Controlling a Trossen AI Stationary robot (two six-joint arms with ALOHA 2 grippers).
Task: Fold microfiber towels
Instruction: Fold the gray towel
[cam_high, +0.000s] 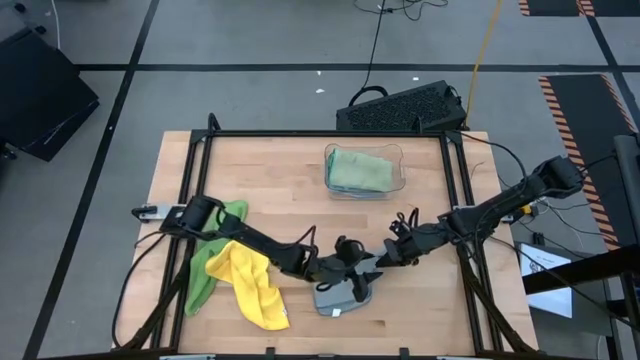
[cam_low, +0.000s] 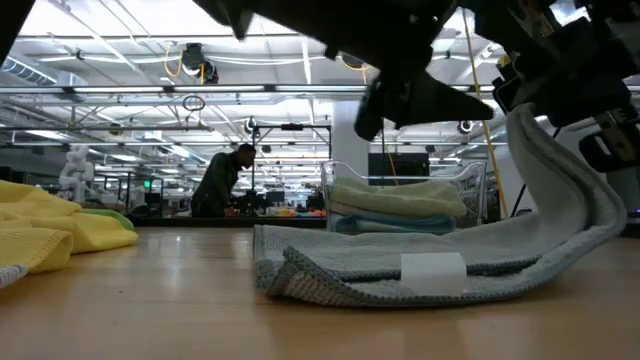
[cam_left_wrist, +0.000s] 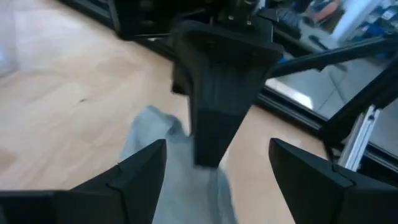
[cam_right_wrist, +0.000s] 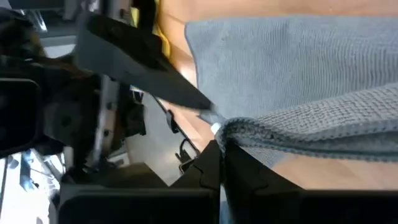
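The right gripper (cam_high: 383, 258) is sitting at the near middle of the table with its 2 fingers pinched together on an edge of the grey towel (cam_high: 342, 296), lifting that edge clear of the wood; in the right wrist view the fingers (cam_right_wrist: 214, 163) are clamping a thick rolled fold of the grey towel (cam_right_wrist: 311, 124), and in the low view the lifted side is rising in a smooth curve while the rest is lying flat with a white label showing; just beside it the left gripper (cam_high: 345, 268) is hovering over the same cloth with its fingers spread wide and holding nothing, its fingers (cam_left_wrist: 134, 171) framing the grey cloth below in the left wrist view; farther left the yellow towel (cam_high: 250, 282) is lying crumpled on the bright green towel (cam_high: 205, 265), both unfolded; at the far side the clear plastic bin (cam_high: 398, 183) is holding folded cloths, a sage green towel (cam_high: 358, 170) on top; judging from the drape, the grey towel is very light, limp and a little grippy, so it is likely to sag and drag rather than slide, and it cannot be pushed into shape; the best hold appears to be a corner or hem, pinched through both layers, with the free left gripper taking the neighbouring corner so the edge is travelling level during the fold
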